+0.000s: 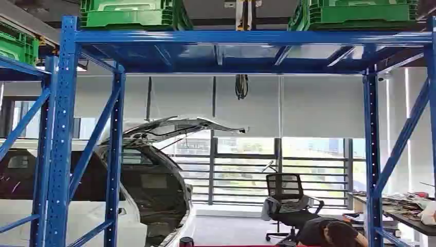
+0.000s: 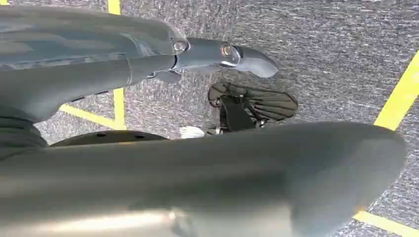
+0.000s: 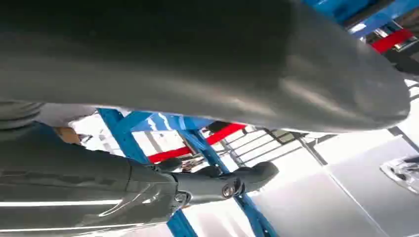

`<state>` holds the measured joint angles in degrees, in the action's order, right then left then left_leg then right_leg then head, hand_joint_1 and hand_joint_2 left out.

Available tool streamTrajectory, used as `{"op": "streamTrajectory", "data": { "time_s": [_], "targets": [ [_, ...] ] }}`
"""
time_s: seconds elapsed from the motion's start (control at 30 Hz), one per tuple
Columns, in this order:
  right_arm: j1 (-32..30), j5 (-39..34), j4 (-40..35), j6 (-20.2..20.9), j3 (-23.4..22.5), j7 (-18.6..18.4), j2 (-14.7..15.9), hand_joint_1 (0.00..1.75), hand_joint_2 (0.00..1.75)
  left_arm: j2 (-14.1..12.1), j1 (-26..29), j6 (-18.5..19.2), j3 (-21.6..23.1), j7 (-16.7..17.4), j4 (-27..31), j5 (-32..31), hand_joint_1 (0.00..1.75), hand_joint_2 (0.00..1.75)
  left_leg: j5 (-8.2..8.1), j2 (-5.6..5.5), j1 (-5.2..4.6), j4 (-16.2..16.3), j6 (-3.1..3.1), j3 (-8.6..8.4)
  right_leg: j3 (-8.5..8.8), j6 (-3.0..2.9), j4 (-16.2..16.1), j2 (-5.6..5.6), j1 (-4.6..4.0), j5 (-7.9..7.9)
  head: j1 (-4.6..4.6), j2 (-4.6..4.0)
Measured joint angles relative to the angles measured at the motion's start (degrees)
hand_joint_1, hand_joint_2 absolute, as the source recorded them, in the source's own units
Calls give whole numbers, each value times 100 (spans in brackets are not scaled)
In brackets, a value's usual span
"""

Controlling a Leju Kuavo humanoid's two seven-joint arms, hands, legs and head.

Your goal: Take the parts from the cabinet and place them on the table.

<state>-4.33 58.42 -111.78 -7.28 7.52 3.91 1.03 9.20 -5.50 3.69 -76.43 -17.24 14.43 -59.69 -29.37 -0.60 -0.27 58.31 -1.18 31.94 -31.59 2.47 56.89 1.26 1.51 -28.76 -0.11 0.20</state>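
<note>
Head view: the blue rack is faced, green crates up on its top shelf; parts cannot be made out; nothing is held in the left hand or right hand, fingers extended; a reach upward is judged next.

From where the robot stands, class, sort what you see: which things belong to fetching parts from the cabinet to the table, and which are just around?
Belongs to the job:
blue rack
green crates
left hand
right hand

Just around:
white car
office chair
person
cluttered desk
</note>
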Motion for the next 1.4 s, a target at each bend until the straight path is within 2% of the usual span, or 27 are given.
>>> {"op": "streamTrajectory", "data": {
  "time_s": [0.07, 0.13, 0.2, 0.23, 0.27, 0.3, 0.33, 0.4, 0.47, 0.53, 0.6, 0.63, 0.67, 0.73, 0.77, 0.8, 0.83, 0.9, 0.97, 1.07, 1.13, 1.17, 1.23, 1.27, 1.3, 1.33, 1.4],
  "targets": [
    [1, -7, -4, -4, 0, 20, 0, 0, 0, 0, -3, 0, 0, 0, 0, -7, 0, 0, 25, 3, 13, -52, -66, -16, 15, 55, -24, 5, -8, 0, 0, 0],
    [3, -33, -4, -15, 0, 44, 7, 0, 0, 9, -5, 0, 0, -7, 0, -26, 0, 0, 69, 37, 53, -130, -136, -63, -107, 58, 274, -55, -13, -228, 0, 0],
    [-13, -50, -2, -15, 7, 66, 7, 0, 0, 15, -1, 0, 0, -7, 0, -28, 0, 0, 67, 48, 48, -129, -144, -61, -552, 71, 1194, -62, -10, -677, 0, 0],
    [-29, -61, 7, -17, 2, 70, 9, 0, 0, 15, 4, 0, 0, -7, 0, -31, 0, 0, 64, 50, 45, -127, -145, -61, -772, 76, 1633, -61, -14, -808, 0, 0],
    [-38, -66, 18, -15, 0, 83, 11, 0, 0, 15, 9, 0, 0, -7, 0, -31, 0, 0, 57, 50, 44, -125, -143, -66, -893, 75, 1837, -63, -13, -802, 0, 0],
    [-46, -72, 22, -17, 2, 87, 11, 0, 0, 15, 10, 0, 0, -7, 0, -31, 0, 0, 44, 49, 45, -125, -135, -79, -869, 71, 1736, -66, -13, -663, 0, 0],
    [-47, -76, 22, -17, 2, 96, 11, 0, 0, 15, 10, 0, 0, -7, 0, -31, 0, 0, 28, 45, 45, -123, -121, -101, -710, 65, 1370, -75, -12, -410, 0, 0],
    [-40, -79, 20, -17, 4, 105, 13, 0, 0, 28, 9, 0, 0, -7, 0, -31, 0, 0, -24, 42, 46, -116, -76, -164, -256, 21, 351, -115, -14, 128, 0, 0],
    [-35, -85, 15, -24, 4, 120, 11, 0, 0, 31, 2, 0, 0, -7, 0, -31, 0, 0, -67, 44, 13, -86, -1, -138, -148, -47, 84, -126, -64, 53, 0, 0],
    [-58, -90, 13, -31, 2, 142, 13, 0, 0, 31, 10, 0, 0, -9, 0, -33, 0, 0, -69, 50, 32, -119, 44, -143, -172, -93, 109, -112, -83, 31, 2, 0],
    [-52, -98, 0, -44, -2, 151, 11, 0, 0, 31, -2, 0, 0, -9, 0, -31, 0, 0, -148, 54, 54, -98, 115, -165, -125, -166, 51, -113, -29, 46, 0, 0],
    [-45, -98, -15, -50, -2, 157, 9, 0, 0, 31, -9, 0, 0, -20, 0, -31, 0, 0, -258, 52, 48, 91, 140, -88, -105, -200, 43, -117, -31, 28, 4, 0],
    [-36, -98, -17, -52, -2, 160, 7, 0, 0, 33, -10, 0, 0, -20, 0, -33, 0, 0, -441, 52, 61, 461, 165, 96, -91, -223, 43, -122, -30, 13, 2, 0],
    [-39, -98, -15, -52, -2, 160, 7, 0, 0, 31, 6, 0, 0, -20, 0, -33, 0, 0, -810, 52, 93, 1471, 207, 641, -62, -252, 46, -123, -35, -23, 4, 0],
    [-42, -98, -13, -52, -2, 160, 7, 0, 0, 31, 19, 0, 0, -20, 0, -33, 0, 0, -820, 52, 102, 1745, 218, 822, -36, -250, 48, -115, -34, -44, 4, 0],
    [-48, -98, -11, -52, -2, 160, 7, 0, 0, 33, 25, 0, 0, -20, 0, -33, 0, 0, -677, 52, 115, 1704, 231, 852, 2, -243, 48, -104, -31, -72, 2, 0],
    [-50, -98, -11, -52, -2, 160, 5, 0, 0, 31, 26, 0, 0, -20, 0, -33, 0, 0, -419, 52, 133, 1405, 239, 758, 50, -229, 51, -93, -28, -106, 4, 0],
    [-49, -94, -15, -61, -2, 162, -2, 0, 0, 31, 21, 0, 0, -26, 0, -33, 0, 0, 201, 53, 155, 421, 234, 366, 179, -179, 55, -82, -15, -198, 2, 0],
    [-33, -26, -20, -120, -2, 203, -11, 0, 0, 33, 17, 2, 2, -33, -2, -37, 0, 0, 146, 44, 124, 116, 179, 204, 200, -90, 82, -63, -48, -264, 4, 0],
    [-33, 114, -35, -225, 4, 280, -13, 0, 0, 31, 29, 4, 2, -35, -2, -48, 0, 0, 70, 40, 90, 109, 74, 217, 215, -11, 18, -75, -27, -265, 4, 0],
    [-23, 131, -42, -243, 7, 291, -11, 0, 0, 31, 22, 7, 0, -37, -2, -50, 0, 0, 61, 43, 126, 47, -9, 136, 189, 41, 193, -101, -18, -403, 4, 2],
    [-15, 116, -44, -238, 9, 299, -11, 0, 0, 33, 11, 7, 2, -37, -2, -50, 0, 0, 42, 43, 126, 47, -41, 121, 27, 43, 511, -102, -23, -547, 4, 0],
    [-36, 50, -29, -208, 9, 321, 0, 0, 0, 33, 6, 9, 2, -37, -2, -50, 0, 0, 2, 47, 98, 48, -88, 82, -513, 49, 1474, -103, -27, -910, 2, 0],
    [-51, 28, -20, -183, 9, 330, 7, 0, 0, 33, 9, 7, 2, -37, -2, -50, 0, 0, -23, 46, 81, 48, -103, 58, -758, 41, 1841, -103, -29, -956, 2, 0],
    [-65, -2, -4, -155, 9, 332, 11, 0, 0, 33, 17, 7, 2, -37, -2, -50, 0, 0, -51, 43, 65, 48, -112, 17, -862, 28, 1904, -103, -35, -857, 2, 0],
    [-77, -26, 0, -140, 9, 334, 18, 0, 0, 33, 25, 7, 2, -37, -2, -50, 0, 0, -89, 36, 46, 48, -115, -37, -815, -5, 1663, -103, -53, -595, 2, 0],
    [-71, -72, -2, -114, 9, 341, 31, 0, 0, 33, 24, 7, 2, -37, -2, -50, 0, 0, -171, 25, 14, 46, -110, -165, -469, -112, 685, -104, -107, 56, 2, 0]
  ]
}}
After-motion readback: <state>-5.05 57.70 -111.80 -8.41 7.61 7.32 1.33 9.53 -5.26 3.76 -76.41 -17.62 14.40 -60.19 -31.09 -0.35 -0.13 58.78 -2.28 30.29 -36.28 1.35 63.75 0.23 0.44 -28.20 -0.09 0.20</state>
